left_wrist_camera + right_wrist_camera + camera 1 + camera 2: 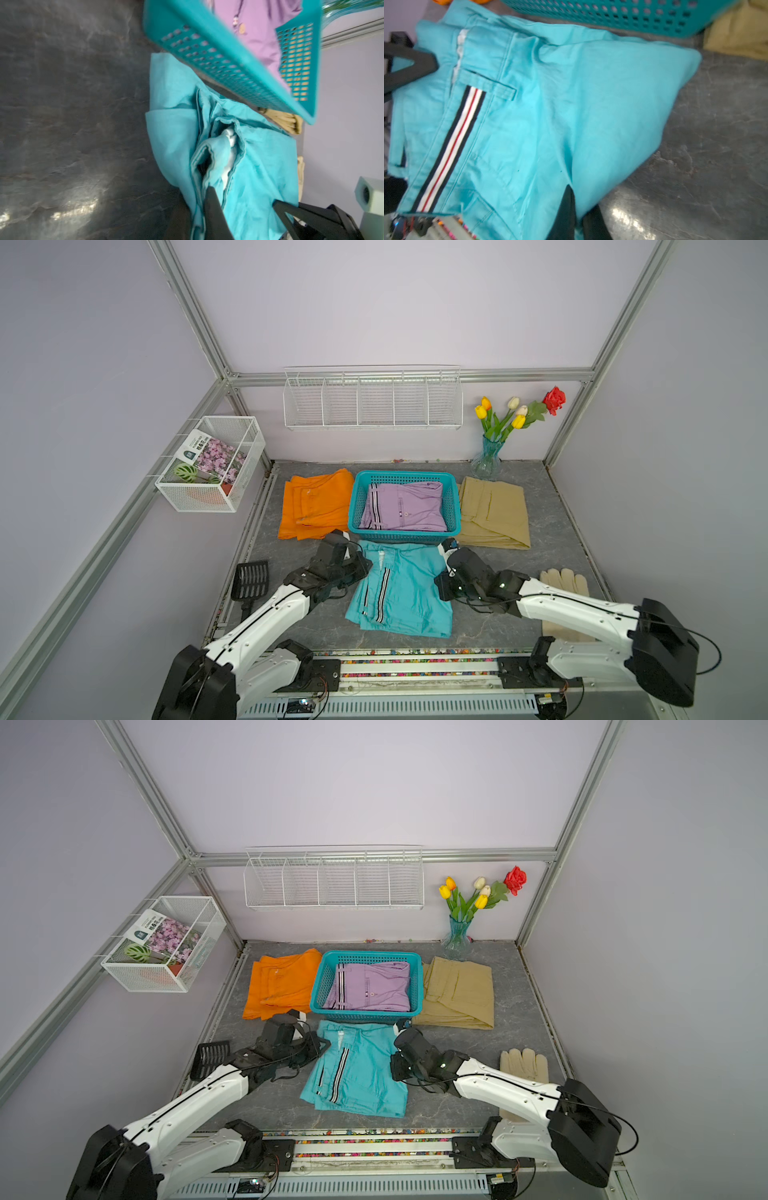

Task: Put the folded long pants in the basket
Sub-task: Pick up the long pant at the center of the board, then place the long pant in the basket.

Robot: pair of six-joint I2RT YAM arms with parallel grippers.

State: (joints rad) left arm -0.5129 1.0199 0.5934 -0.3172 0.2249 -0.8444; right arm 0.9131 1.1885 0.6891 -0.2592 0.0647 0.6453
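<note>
Turquoise pants [399,589], folded, counter's [540,531] front half: left claw [243,205] and right claw [578,212] clamp opposite sides, likely to lift flat into basket [360,506].

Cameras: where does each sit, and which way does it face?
Both top views: above and behind the robot, facing down and forward; both arms show, flanking the turquoise pants.
Left wrist: on the left arm, facing along the left gripper, across the pants to the basket.
Right wrist: on the right arm, facing along the right gripper, over the pants.
Shared: both wrist views show pants and basket.
</note>
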